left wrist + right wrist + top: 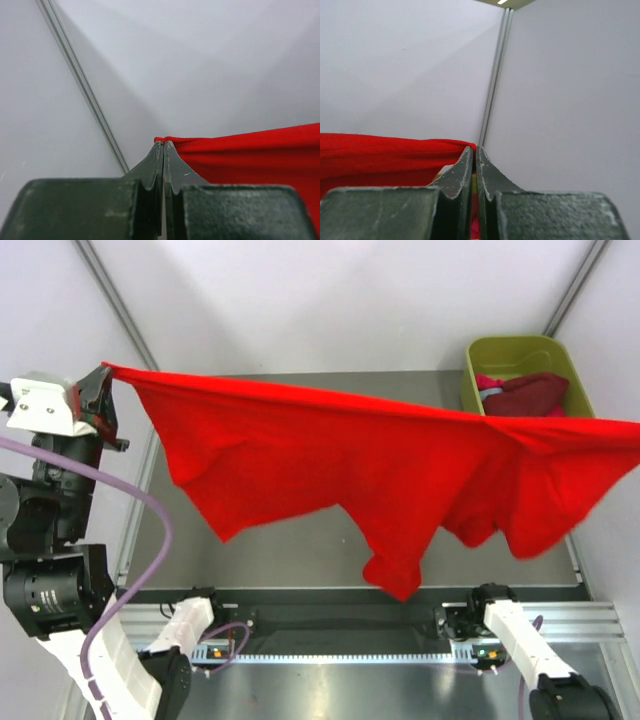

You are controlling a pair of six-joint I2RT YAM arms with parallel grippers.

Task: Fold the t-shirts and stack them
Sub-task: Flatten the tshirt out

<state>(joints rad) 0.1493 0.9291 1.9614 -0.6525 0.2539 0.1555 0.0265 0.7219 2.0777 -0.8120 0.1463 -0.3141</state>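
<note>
A large bright red t-shirt [340, 460] hangs stretched in the air above the table, its top edge taut from upper left to the right border. My left gripper [102, 378] is shut on its left corner; the left wrist view shows the closed tips [164, 143] pinching the red cloth [250, 155]. My right gripper [475, 148] is shut on the other end of the red cloth [380, 155]; it lies beyond the right edge of the top view. A dark maroon t-shirt [530, 392] and a pink one [487, 388] lie bunched in the tub.
The olive-green tub [515, 343] stands at the back right of the grey table [300, 540]. White walls with metal frame posts [110, 290] close in the sides. The left arm's body and purple cable [150, 510] rise at the left.
</note>
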